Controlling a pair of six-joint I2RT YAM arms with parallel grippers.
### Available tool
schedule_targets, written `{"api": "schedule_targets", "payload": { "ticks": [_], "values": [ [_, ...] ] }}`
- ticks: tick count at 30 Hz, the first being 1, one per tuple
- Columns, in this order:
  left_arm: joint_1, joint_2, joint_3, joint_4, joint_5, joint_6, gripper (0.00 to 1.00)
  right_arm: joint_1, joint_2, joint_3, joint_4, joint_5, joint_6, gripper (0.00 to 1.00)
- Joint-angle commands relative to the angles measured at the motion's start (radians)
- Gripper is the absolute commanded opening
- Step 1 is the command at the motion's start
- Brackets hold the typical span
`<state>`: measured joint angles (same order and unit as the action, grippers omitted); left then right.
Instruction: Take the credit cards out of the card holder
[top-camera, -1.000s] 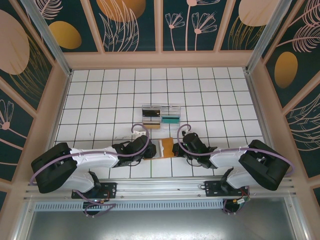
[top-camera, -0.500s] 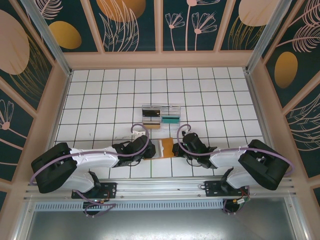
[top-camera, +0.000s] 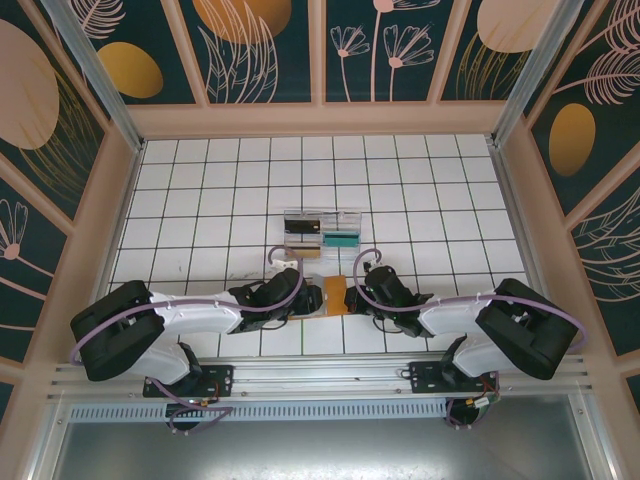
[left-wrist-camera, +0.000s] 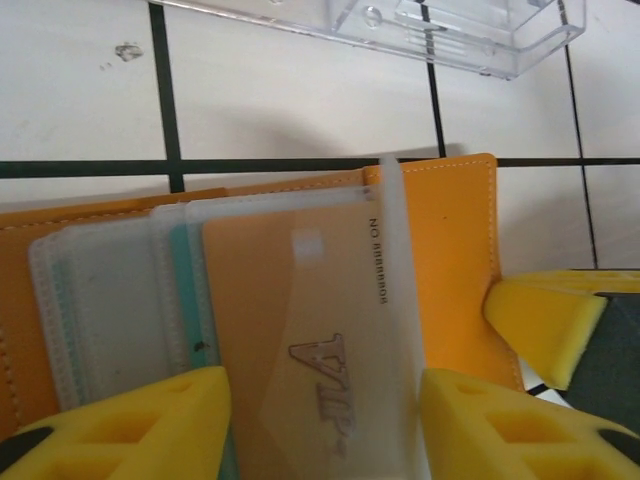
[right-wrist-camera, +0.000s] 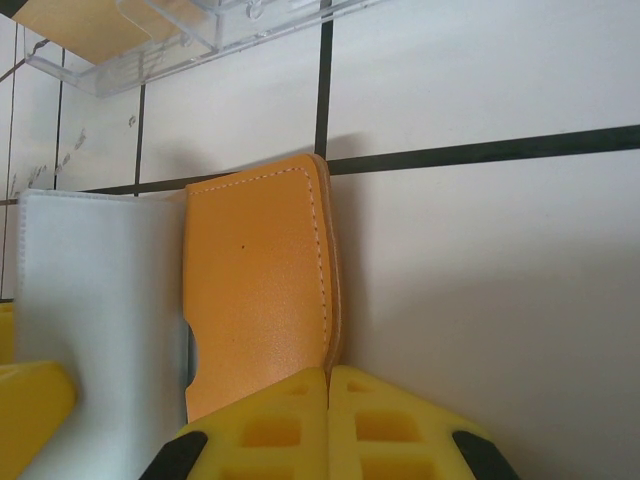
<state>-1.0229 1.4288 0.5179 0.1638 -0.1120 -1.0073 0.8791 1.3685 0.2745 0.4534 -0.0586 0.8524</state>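
okay, i'm holding the left gripper (left-wrist-camera: 325, 400) partly open, fingers straddling the vip card (left-wrist-camera: 300, 300). the card is lying straight ahead in the open holder (left-wrist-camera: 455, 240), long axis running away between the jaws. the right gripper (right-wrist-camera: 328, 400), closed tight, is pinching the flap to its left, so i'm judging the left arm nearer.

Card holder (top-camera: 336, 297) between left claw (top-camera: 308, 297) and right claw (top-camera: 360, 298); tray (top-camera: 322, 232) behind.
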Motion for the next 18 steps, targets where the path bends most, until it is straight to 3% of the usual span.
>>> {"api": "schedule_targets", "payload": {
  "ticks": [1,2,9,11,15,18],
  "values": [
    [0.001,0.007,-0.009,-0.003,0.033,0.004,0.66,0.011,0.012,0.010,-0.019,0.011,0.009,0.00],
    [0.001,0.004,-0.009,-0.004,0.033,0.006,0.75,0.011,0.012,0.012,-0.021,0.011,0.008,0.00],
    [0.001,-0.030,-0.008,-0.024,0.017,0.020,0.98,0.011,0.008,0.023,-0.037,0.021,0.004,0.00],
    [0.001,-0.033,-0.006,-0.026,0.015,0.025,0.98,0.011,-0.001,0.030,-0.059,0.037,0.004,0.03],
    [0.001,-0.037,0.010,-0.060,0.004,0.036,0.99,0.009,-0.059,0.037,-0.119,0.092,-0.002,0.22],
    [0.002,-0.072,0.015,-0.102,-0.036,0.042,0.99,0.008,-0.137,0.048,-0.189,0.144,-0.017,0.30]
  ]
}}
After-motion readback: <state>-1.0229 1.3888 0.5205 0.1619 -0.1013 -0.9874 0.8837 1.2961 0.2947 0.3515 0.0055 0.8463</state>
